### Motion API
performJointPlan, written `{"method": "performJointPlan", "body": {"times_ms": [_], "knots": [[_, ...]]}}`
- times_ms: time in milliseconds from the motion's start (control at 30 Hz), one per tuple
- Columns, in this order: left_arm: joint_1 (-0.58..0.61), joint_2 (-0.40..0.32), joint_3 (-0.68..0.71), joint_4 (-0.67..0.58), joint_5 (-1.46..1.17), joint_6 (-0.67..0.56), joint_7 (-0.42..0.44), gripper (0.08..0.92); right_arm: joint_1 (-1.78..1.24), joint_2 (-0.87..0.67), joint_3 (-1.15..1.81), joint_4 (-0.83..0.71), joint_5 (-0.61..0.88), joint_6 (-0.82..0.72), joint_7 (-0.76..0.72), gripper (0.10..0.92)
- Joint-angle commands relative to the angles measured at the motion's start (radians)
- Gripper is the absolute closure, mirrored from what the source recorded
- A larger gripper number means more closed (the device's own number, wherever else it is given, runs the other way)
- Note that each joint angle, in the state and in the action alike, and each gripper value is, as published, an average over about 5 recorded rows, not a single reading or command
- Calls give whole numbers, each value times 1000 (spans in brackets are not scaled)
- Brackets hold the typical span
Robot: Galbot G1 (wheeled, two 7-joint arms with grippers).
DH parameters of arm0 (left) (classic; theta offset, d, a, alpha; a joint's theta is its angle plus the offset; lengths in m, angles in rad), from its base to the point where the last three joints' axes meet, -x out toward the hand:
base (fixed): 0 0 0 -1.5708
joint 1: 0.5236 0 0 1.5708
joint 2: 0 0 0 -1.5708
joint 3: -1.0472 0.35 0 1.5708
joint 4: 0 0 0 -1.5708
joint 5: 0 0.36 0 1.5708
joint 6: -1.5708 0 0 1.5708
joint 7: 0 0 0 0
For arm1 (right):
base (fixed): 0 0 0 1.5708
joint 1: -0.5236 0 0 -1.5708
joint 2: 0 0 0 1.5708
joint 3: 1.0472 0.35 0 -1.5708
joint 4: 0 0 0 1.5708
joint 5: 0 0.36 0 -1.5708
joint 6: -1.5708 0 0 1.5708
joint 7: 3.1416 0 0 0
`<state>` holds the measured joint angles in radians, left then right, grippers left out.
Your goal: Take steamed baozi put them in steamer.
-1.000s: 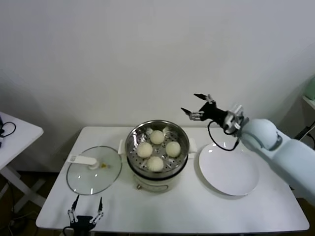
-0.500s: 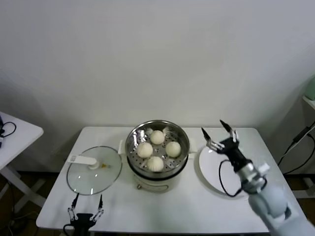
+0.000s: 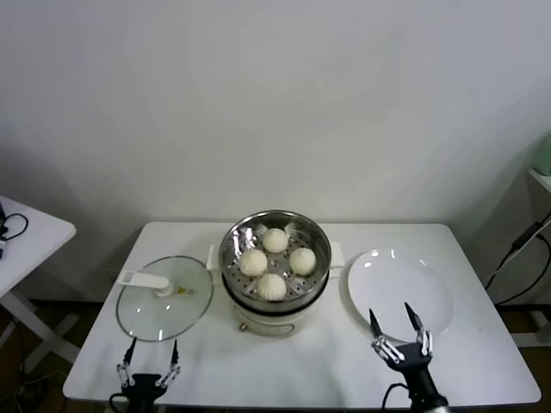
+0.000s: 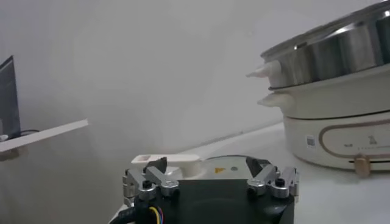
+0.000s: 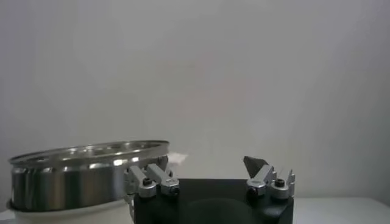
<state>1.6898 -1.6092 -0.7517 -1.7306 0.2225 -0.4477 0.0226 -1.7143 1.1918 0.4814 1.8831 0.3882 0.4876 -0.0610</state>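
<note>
Several cream-white baozi (image 3: 274, 261) lie inside the shiny steel steamer (image 3: 231, 245), which stands on its cream pot body at the table's middle. My right gripper (image 3: 397, 320) is open and holds nothing, low at the front right over the near rim of the white plate (image 3: 389, 274). In the right wrist view the steamer (image 5: 85, 171) shows beside the right gripper (image 5: 208, 167). My left gripper (image 3: 150, 353) is open and holds nothing, parked at the front left edge, just before the glass lid (image 3: 164, 301). From the left wrist view, the left gripper (image 4: 207, 165) faces the glass lid.
The glass lid with its white handle (image 3: 145, 280) lies flat left of the pot. The white plate right of the pot is bare. A second white table (image 3: 30, 232) stands at the far left. A wall closes the back.
My right arm has swung back from beside the steamer's far right, down across the plate to the front right edge, its fingers staying open. The left arm has not moved.
</note>
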Motion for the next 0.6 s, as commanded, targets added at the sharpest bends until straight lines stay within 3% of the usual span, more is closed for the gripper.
{"method": "performJointPlan", "body": {"times_ms": [33,600], "knots": [[-2,-33,5,-1,-5,3,1,177,-121,103,-10,-54,-29,133,-5,203],[9,-32,8,-19,-26,7,5,177,-112,95,-47,-82,-35,134,-6,203]]}}
